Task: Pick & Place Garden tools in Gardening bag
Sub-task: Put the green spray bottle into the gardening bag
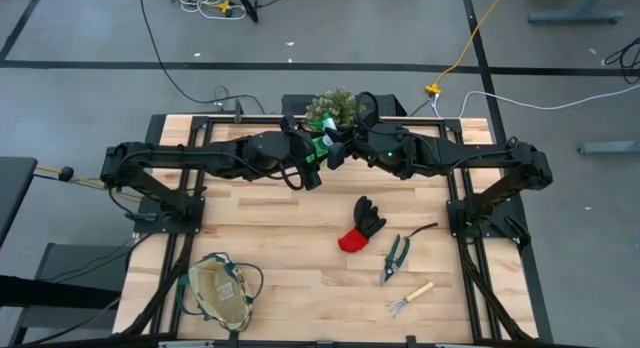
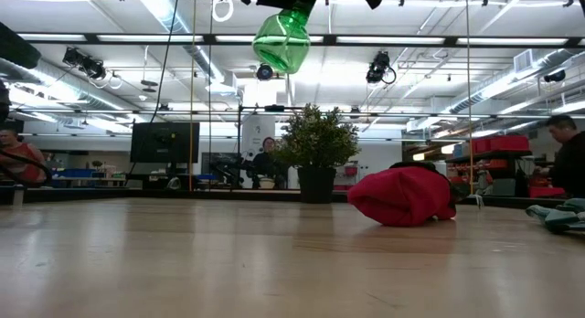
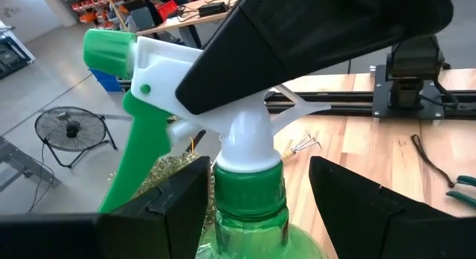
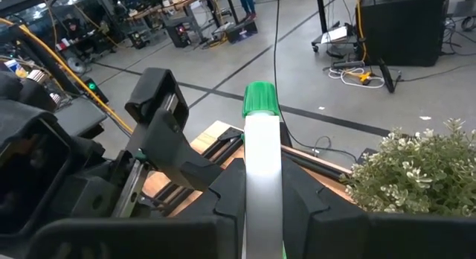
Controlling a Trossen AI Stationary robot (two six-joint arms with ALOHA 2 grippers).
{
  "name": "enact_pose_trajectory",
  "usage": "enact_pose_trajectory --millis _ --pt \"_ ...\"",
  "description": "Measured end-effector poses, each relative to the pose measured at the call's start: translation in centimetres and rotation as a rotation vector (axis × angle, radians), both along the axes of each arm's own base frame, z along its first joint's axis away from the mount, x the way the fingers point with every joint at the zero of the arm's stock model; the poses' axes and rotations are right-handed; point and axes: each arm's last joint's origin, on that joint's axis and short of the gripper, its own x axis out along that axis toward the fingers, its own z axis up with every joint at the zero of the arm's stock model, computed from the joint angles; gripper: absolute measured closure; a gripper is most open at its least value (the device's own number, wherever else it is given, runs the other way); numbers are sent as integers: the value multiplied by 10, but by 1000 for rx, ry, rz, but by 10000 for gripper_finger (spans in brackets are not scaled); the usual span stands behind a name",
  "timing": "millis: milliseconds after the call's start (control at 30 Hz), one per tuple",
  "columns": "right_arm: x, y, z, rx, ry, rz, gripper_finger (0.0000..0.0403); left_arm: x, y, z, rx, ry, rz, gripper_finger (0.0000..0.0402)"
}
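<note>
A green spray bottle [image 2: 283,39] with a white head hangs high above the table's far middle, in front of the potted plant [image 1: 335,108]. My right gripper [image 4: 262,207] is shut on its head. My left gripper [image 3: 256,207] is open, one finger on either side of the bottle's green neck [image 3: 249,188]; I cannot tell whether a finger touches it. On the table's right half lie a black-and-red glove [image 1: 362,226], pruning shears [image 1: 395,258] and a wooden-handled mini rake [image 1: 410,298]. The tan gardening bag [image 1: 222,288] stands at the near left. My right gripper pinches the white spray head [image 4: 262,162] between its two fingers, one on each side. The fingers come nearly level from the table's right and lie along the head, whose green nozzle [image 4: 260,99] sticks out beyond them. The bottle hangs upright below them, clear of the table.
A dark strap [image 1: 425,230] lies beside the shears. The arms' frames [image 1: 470,218] stand at the table's left and right sides. Bare wood shows between the bag and the glove.
</note>
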Motion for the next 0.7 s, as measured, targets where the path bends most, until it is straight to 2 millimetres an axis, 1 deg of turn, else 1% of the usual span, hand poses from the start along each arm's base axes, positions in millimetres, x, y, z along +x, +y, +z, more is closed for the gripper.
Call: enact_pose_trajectory --millis 400,700 --pt "0 -1 -1 -6 15 -2 350 7 1 -7 11 12 36 170" --pt "0 -1 -2 -6 23 -1 350 9 1 -8 13 7 39 230"
